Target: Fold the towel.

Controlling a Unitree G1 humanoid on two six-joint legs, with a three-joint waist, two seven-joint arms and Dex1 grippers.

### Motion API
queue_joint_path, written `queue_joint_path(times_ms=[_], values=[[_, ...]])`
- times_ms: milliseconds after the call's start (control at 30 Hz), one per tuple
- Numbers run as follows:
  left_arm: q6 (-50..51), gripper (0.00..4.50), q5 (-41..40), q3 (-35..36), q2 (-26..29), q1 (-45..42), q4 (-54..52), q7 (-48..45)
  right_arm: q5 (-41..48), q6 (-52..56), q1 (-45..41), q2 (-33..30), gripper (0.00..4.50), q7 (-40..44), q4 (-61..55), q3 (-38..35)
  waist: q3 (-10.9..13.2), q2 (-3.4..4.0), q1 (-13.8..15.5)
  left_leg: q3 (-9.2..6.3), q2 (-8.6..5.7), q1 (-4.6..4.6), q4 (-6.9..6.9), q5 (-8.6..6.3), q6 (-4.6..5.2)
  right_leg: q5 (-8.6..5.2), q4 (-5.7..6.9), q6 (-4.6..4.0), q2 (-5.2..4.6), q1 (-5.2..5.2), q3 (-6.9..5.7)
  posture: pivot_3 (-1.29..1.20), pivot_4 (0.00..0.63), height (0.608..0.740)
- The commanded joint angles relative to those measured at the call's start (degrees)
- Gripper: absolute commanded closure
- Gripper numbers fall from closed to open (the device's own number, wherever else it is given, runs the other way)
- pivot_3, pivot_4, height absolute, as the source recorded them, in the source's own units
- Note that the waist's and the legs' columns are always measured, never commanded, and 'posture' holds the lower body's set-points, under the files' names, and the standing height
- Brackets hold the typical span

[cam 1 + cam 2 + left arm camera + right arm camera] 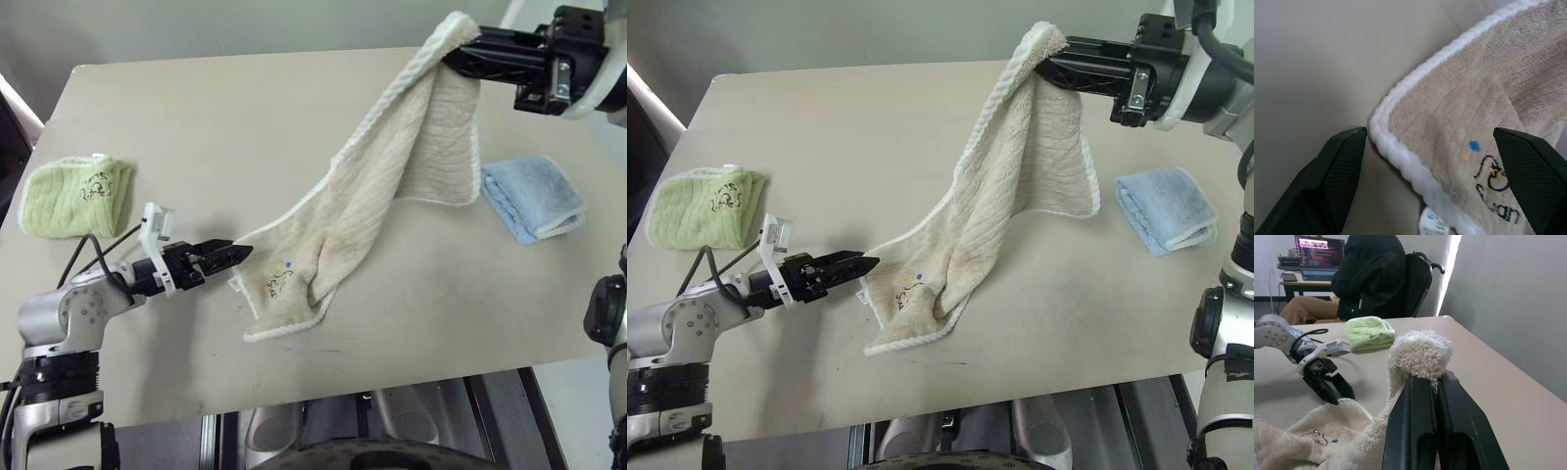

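Between the parted jaws of the left gripper [227, 257], the towel [392, 186] is showing its low corded corner, the best hold for soft, limp terry. Farther off, the right gripper [468, 57] is clamping the raised corner; the cloth's other corners are in plain view.

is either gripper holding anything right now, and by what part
The right gripper holds the towel by a raised corner. The left gripper is open at its lower corner.
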Motion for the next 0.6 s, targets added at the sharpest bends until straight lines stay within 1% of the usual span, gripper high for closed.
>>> queue_joint_path(times_ms=[33, 167, 233, 433, 600], values=[[5.6, 0.00, -3.0, 0.1, -2.5, 0.0, -0.2, 3.0, 0.5, -1.8, -1.0, -0.3, 4.46, -0.5, -0.6, -0.7, 0.0, 0.01, 0.1, 0.00, 0.00, 0.00, 0.00, 0.00, 0.00, 0.00, 0.00, 0.00, 0.00, 0.00, 0.00, 0.00, 0.150, 0.703], [11.3, 0.00, -6.6, 2.8, -5.8, -2.9, 0.4, 7.9, 0.7, -2.2, -0.5, -0.7, 4.46, -0.6, -0.6, -0.9, 0.0, 0.01, 0.8, 0.00, -0.03, 0.01, 0.01, 0.02, -0.01, 0.00, 0.00, 0.00, -0.04, 0.06, -0.02, 0.00, 0.150, 0.703], [12.9, 0.00, -7.0, 3.0, -6.1, -3.1, 0.1, 8.9, 0.7, -2.2, -0.5, -0.9, 4.46, -0.6, -0.7, -0.9, 0.0, 0.01, 1.1, 0.01, -0.05, 0.01, 0.03, 0.05, -0.04, 0.00, -0.01, 0.01, -0.06, 0.08, -0.03, 0.00, 0.150, 0.703], [15.2, 0.00, -9.4, 4.6, -6.9, -3.2, 0.0, 10.7, 0.6, -2.7, -0.5, -0.8, 4.46, -0.6, -0.3, -0.8, 0.0, 0.01, 1.2, 0.01, -0.08, 0.01, 0.04, 0.15, -0.21, -0.02, -0.02, 0.04, -0.06, 0.11, -0.02, 0.00, 0.150, 0.703], [15.0, 0.00, -9.9, 5.7, -7.7, -3.9, 0.4, 12.3, 0.6, -3.0, -0.1, -0.9, 4.46, -0.8, -0.2, -0.8, 0.0, 0.01, 1.4, 0.00, -0.09, 0.06, 0.04, 0.18, -0.22, -0.02, -0.02, 0.06, -0.07, 0.17, -0.02, 0.00, 0.150, 0.703]])
